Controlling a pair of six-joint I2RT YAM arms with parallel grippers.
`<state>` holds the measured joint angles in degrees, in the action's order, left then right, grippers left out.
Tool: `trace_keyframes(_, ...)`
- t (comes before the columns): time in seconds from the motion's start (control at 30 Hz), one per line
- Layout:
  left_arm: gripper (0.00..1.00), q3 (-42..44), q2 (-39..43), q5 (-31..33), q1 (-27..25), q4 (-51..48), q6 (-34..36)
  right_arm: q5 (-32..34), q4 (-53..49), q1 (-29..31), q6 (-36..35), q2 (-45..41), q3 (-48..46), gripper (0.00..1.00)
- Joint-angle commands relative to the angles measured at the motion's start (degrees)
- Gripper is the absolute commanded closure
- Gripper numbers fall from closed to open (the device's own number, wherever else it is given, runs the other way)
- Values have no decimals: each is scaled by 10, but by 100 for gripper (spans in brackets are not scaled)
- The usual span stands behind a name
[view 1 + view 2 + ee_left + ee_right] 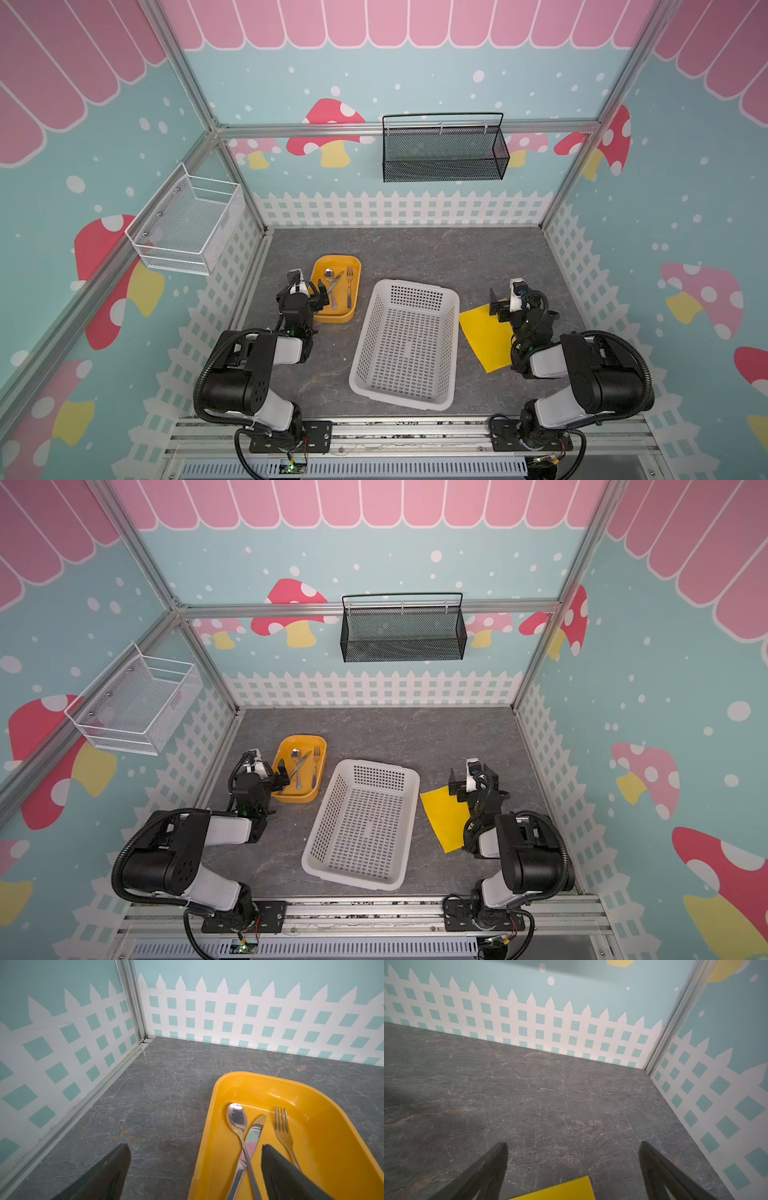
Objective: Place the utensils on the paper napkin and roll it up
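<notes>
Left tool [195, 1145] spread, basket [415, 284] only from above

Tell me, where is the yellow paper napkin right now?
In both top views the paper napkin lies on the right side of the table, right of the white basket, with the open right gripper at its far corner.

The grey marbled tabletop [415, 253] bears an orange tray [332, 318], a white basket [365, 332] and a yellow paper napkin [484, 336].

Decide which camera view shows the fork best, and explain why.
The left wrist view: the fork lies close up in the orange tray, tines distinct. Both top views show it small; the right wrist view misses it.
</notes>
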<state>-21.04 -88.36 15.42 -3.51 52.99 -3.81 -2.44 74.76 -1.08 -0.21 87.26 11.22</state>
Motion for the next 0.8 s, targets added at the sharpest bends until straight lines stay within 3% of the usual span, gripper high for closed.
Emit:
trace_keyframes(0.0, 0, 0, 1, 6, -3, 8, 14, -4, 12, 0, -12, 1, 2, 0)
trace_keyframes(0.77, 0, -15, 2, -16, 7, -23, 9, 14, -2, -2, -3, 3, 10, 0)
